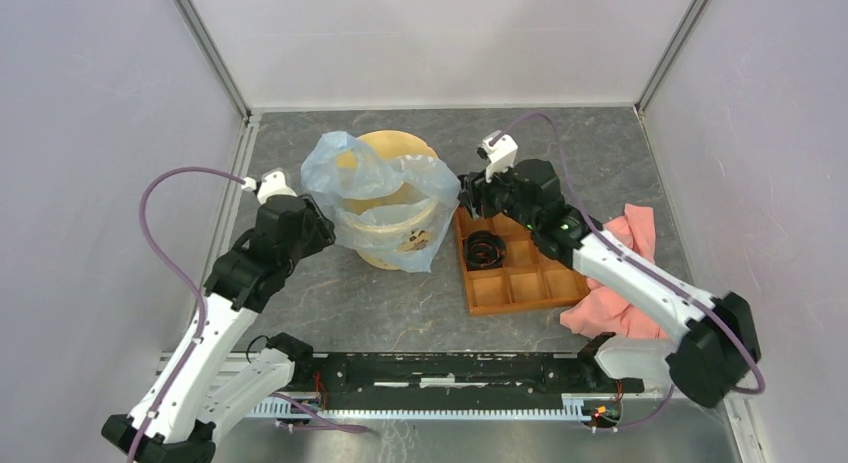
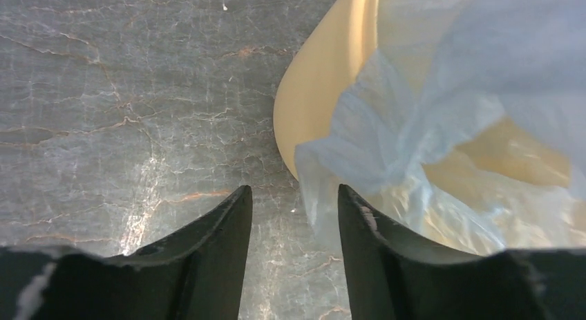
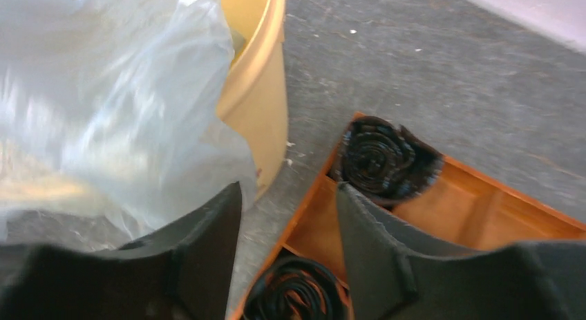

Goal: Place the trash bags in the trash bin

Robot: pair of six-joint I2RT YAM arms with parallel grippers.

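The cream-yellow trash bin (image 1: 392, 201) stands mid-table with the pale blue trash bag (image 1: 350, 178) draped over its rim and down its left side. In the left wrist view the bag (image 2: 442, 113) hangs over the bin (image 2: 325, 92), just past the right finger. My left gripper (image 2: 295, 195) is open beside the bin's left side, with only tabletop between its fingers. My right gripper (image 3: 288, 192) is open at the bin's right side, over the gap between the bin (image 3: 259, 92) and the tray; the bag (image 3: 104, 113) lies left of its left finger.
An orange compartment tray (image 1: 515, 273) sits right of the bin, holding coiled black cables (image 1: 485, 251) and a black roll (image 3: 383, 157). A pink cloth (image 1: 625, 273) lies under the right arm. Enclosure walls stand at the back and sides.
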